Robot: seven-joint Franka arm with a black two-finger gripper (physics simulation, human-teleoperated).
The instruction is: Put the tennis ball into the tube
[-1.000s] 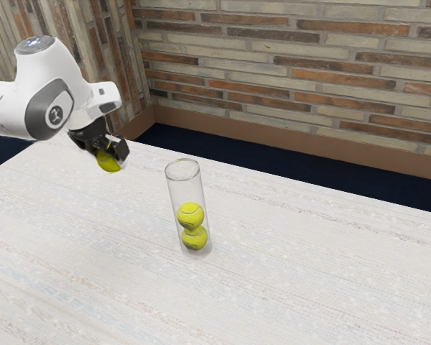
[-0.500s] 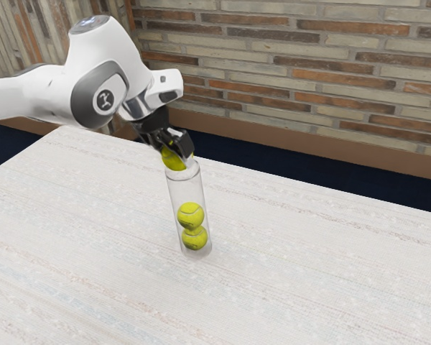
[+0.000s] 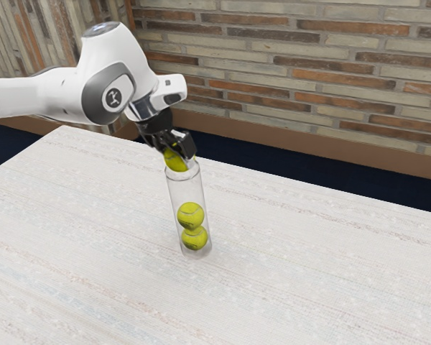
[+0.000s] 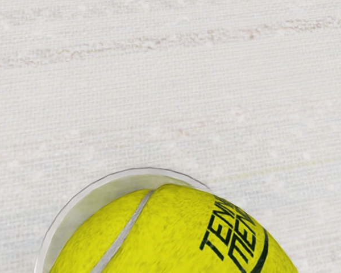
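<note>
The worktop [image 3: 294, 266] spreads out all around the upright tube [image 3: 185, 190], its far edge behind. The fingers [image 3: 187, 145], parted ball-wide, grip the tennis ball [image 3: 174, 160] between them at the tube's mouth.

There's your tube [image 3: 185, 188], upright on the table [image 3: 309, 273] toward the exterior view's left, one ball [image 3: 195, 239] low inside, another ball [image 3: 191, 214] right on it, the tennis ball [image 3: 175, 161] at the mouth, a wall [image 3: 309, 65] beyond the far edge.
</note>
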